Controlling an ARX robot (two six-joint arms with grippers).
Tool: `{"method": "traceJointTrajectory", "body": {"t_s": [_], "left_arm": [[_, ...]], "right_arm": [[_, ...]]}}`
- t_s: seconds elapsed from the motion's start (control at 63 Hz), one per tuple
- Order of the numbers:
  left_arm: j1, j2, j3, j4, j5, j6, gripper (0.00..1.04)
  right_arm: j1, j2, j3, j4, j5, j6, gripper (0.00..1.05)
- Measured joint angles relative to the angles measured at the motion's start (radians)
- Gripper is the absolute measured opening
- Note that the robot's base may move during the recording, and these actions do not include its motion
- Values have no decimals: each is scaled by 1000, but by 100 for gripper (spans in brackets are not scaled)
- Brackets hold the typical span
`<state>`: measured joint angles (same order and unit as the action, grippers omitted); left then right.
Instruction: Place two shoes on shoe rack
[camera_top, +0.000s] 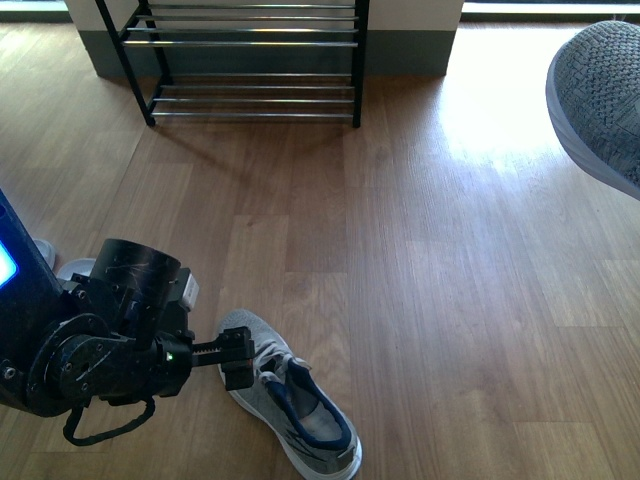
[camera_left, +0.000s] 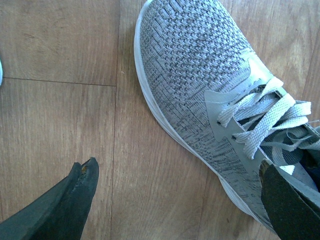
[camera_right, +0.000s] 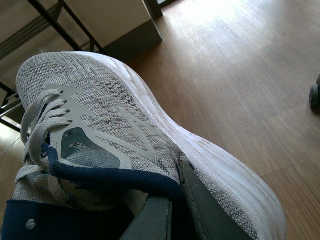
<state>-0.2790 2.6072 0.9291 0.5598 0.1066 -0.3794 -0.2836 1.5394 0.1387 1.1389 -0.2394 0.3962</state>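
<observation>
One grey knit shoe (camera_top: 290, 410) lies on the wood floor at the lower left, toe pointing away from me. My left gripper (camera_top: 238, 360) hangs open over its toe side. In the left wrist view the shoe (camera_left: 200, 90) lies across the right of the frame and the left gripper (camera_left: 177, 167) straddles its side edge, one finger (camera_left: 75, 200) over bare floor, the other beside the laces. The second shoe (camera_top: 600, 100) is held up at the right edge. My right gripper (camera_right: 175, 200) is shut on this shoe's (camera_right: 110, 125) navy collar. The black-framed shoe rack (camera_top: 250, 45) stands at the far end.
A grey skirting and pale wall (camera_top: 410, 50) run behind the rack. Sunlight falls on the floor (camera_top: 500, 110) right of it. A small pale object (camera_top: 70, 268) lies by my left arm. A dark caster wheel (camera_right: 315, 95) shows in the right wrist view.
</observation>
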Motion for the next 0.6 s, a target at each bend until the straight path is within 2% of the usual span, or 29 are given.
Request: {"method": "traceJointTrajectory", "body": {"t_s": [0.191,0.429,0.604], "left_arm": [[-2,1,-10,38,-16,3,95],[6,1,10,-98,202,198,95],[12,1,24,-157,234,253,95]], "right_arm": [[0,0,0,0,0,0,1],[0,0,0,0,0,0,1],[0,0,0,0,0,0,1]]}}
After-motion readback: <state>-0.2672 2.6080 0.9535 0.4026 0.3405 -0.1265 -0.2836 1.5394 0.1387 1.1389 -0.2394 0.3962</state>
